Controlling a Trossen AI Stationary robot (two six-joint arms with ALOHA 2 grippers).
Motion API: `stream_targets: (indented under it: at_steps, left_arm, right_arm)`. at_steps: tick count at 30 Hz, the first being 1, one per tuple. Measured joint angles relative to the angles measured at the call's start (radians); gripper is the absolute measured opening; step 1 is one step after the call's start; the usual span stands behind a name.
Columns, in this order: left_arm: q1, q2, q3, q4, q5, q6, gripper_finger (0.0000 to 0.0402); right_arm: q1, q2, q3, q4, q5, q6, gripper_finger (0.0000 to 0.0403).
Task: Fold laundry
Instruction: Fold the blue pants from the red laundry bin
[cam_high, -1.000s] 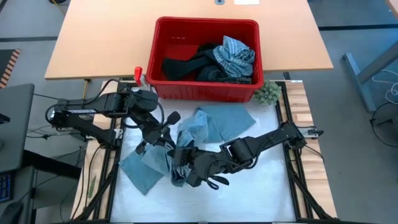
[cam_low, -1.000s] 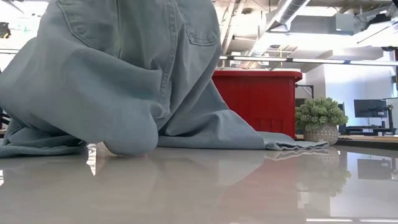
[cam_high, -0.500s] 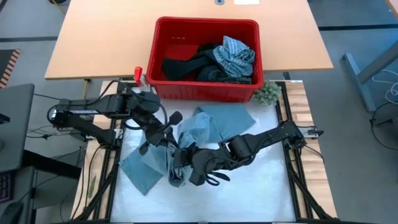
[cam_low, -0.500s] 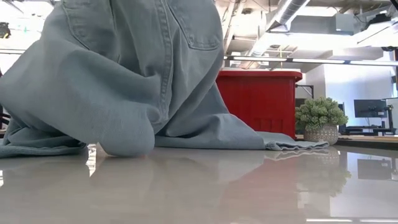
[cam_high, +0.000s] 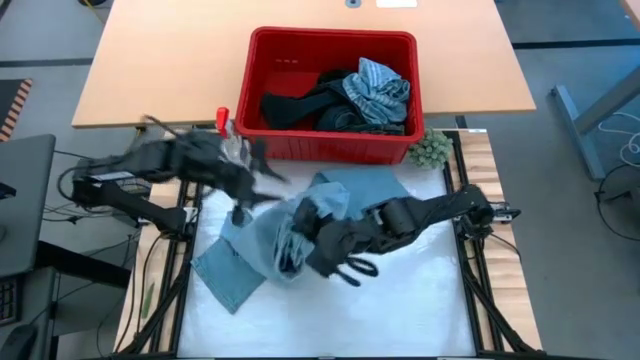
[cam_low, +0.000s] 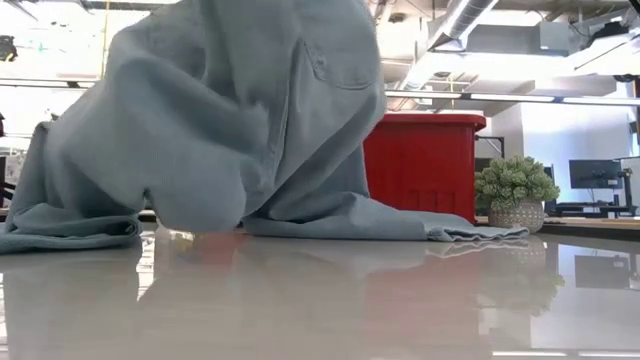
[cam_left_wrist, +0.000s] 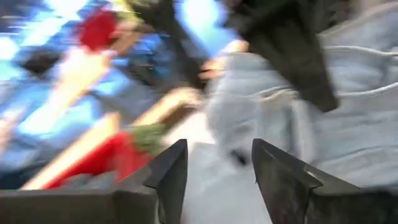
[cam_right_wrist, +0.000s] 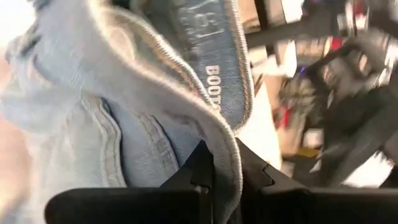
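Observation:
A pair of light blue jeans (cam_high: 300, 212) lies bunched on the white table top, partly raised; the low view shows it as a tall heap (cam_low: 230, 120). My right gripper (cam_high: 308, 240) is in the bunch and is shut on the jeans (cam_right_wrist: 124, 124). My left gripper (cam_high: 262, 186) hangs blurred to the left of the jeans, clear of them; in its wrist view the fingers (cam_left_wrist: 217, 146) stand open with nothing between them. More laundry, black and striped blue, sits in the red basket (cam_high: 256, 80). My right gripper pinches a folded edge of the jeans at the waistband (cam_right_wrist: 231, 134), beside the printed inner label, between its two fingers. That part is raised off the table. The rest hangs and spreads below, with a leg (cam_high: 225, 280) and the lower folds (cam_low: 200, 215) lying on the table.
The red basket (cam_low: 430, 160) stands at the table's far edge, behind the jeans. A small green fuzzy ball in a pot (cam_high: 430, 150) sits by its right corner. Bare white table top lies to the near side and the right (cam_high: 420, 300).
My left gripper has let go of the jeans and swung away quickly, up and toward the table's far left. My right gripper has moved a little toward the far right with the jeans, and the bunch has risen and shifted right while the leg stays on the table.

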Motion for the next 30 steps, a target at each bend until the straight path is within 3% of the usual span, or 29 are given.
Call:
stream_targets:
  at_steps: [3, 6, 11, 15, 19, 25, 30]
  left_arm:
    - [0.019, -0.071, 0.01, 0.015, -0.018, -0.074, 0.0185]
    - [0.034, -0.131, 0.01, 0.034, 0.049, -0.25, 0.0187]
    - [0.01, -0.155, -0.039, 0.079, 0.132, -0.554, 0.0187]
    - [-0.046, -0.12, -0.144, 0.139, 0.016, -0.682, 0.0188]
    - [-0.084, -0.103, -0.222, 0.252, -0.162, -0.806, 0.0189]
    - [-0.121, -0.082, -0.286, 0.321, -0.311, -0.939, 0.0199]
    - [-0.143, -0.011, -0.284, 0.33, -0.372, -1.01, 0.0206]
  right_arm:
    - [-0.026, -0.061, -0.001, -0.074, 0.015, 0.206, 0.0052]
    - [-0.073, -0.122, -0.001, -0.11, 0.078, 0.456, 0.0052]
    - [-0.182, -0.185, 0.001, -0.19, 0.077, 0.868, 0.0052]
    - [-0.266, -0.188, 0.0, -0.265, -0.016, 1.074, 0.0052]
    - [-0.312, -0.186, 0.0, -0.312, -0.06, 1.182, 0.0052]
    - [-0.345, -0.183, 0.0, -0.345, -0.066, 1.228, 0.0052]
    - [-0.382, -0.183, 0.0, -0.358, -0.067, 1.231, 0.0052]
